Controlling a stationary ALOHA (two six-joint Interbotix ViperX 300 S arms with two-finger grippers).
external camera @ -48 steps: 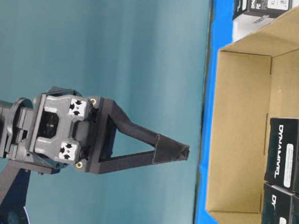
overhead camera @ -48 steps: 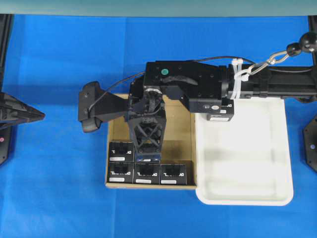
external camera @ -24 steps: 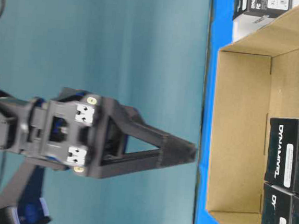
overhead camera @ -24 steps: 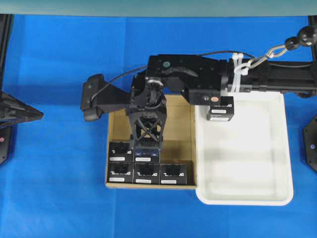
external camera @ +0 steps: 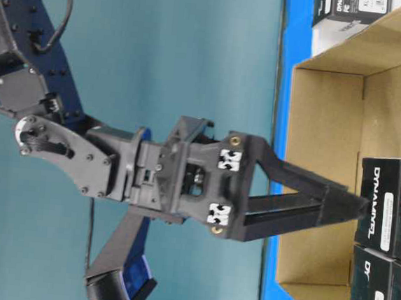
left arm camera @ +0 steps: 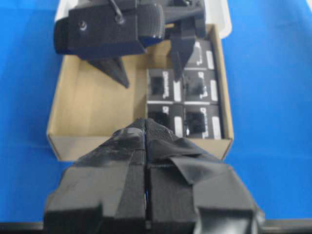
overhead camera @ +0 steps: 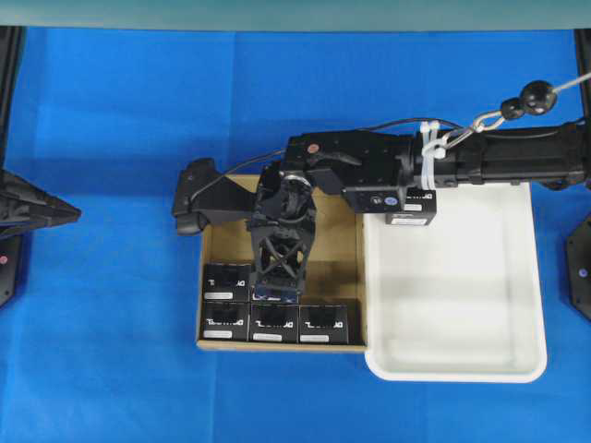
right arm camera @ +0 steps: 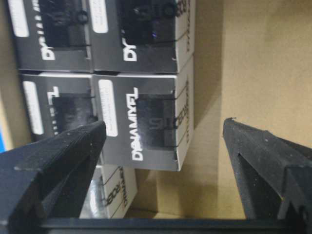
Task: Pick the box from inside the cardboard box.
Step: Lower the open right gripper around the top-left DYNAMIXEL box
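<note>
The cardboard box (overhead camera: 343, 249) lies at mid-table with several black boxes in two rows along its near side. My right gripper (overhead camera: 277, 292) hangs open over the second-row box (right arm camera: 141, 127). Its fingers (right arm camera: 58, 161) stand wide to either side of this box, gripping nothing. From table level the right gripper (external camera: 353, 209) has its tips inside the cardboard box (external camera: 325, 133), right at the top of a black box (external camera: 378, 208). My left gripper (left arm camera: 146, 126) is shut and empty, off to the carton's left (overhead camera: 74, 214).
A white tray (overhead camera: 462, 305) butts against the carton's right side, with one black box (overhead camera: 409, 218) at its far left corner under my right arm. Blue cloth covers the table. The far half of the carton floor (left arm camera: 97, 102) is bare.
My right gripper has opened wide and dropped from above the carton's rim down into the carton, onto the second-row black box. The left arm has not moved.
</note>
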